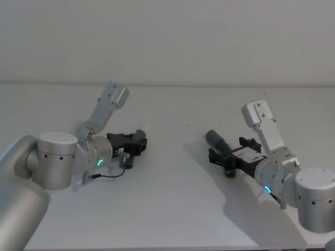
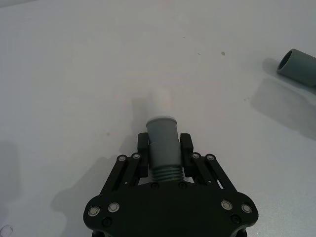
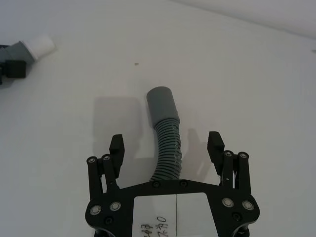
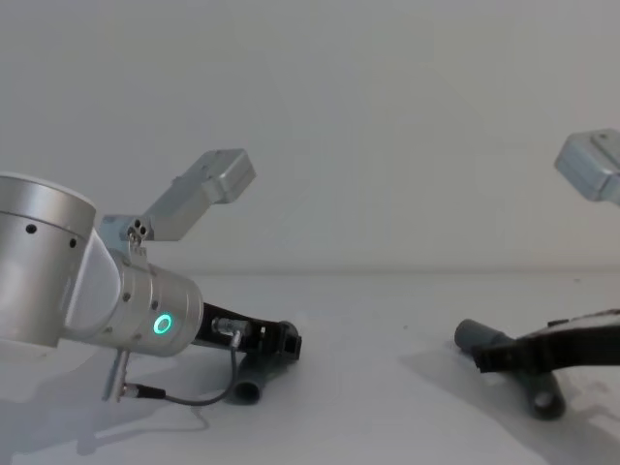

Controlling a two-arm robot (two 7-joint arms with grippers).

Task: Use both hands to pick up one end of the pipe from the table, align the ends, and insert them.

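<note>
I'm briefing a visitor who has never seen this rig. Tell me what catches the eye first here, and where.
The left gripper, low over the left of the white table, is shut on the short pipe piece, its whitish tip jutting forward. On the right, the right gripper stands open astride the longer ribbed piece, fingers clear of it on both sides.

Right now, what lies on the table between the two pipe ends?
Nothing. In the head view, the table is bare between the whitish tip and the grey cuff.
</note>
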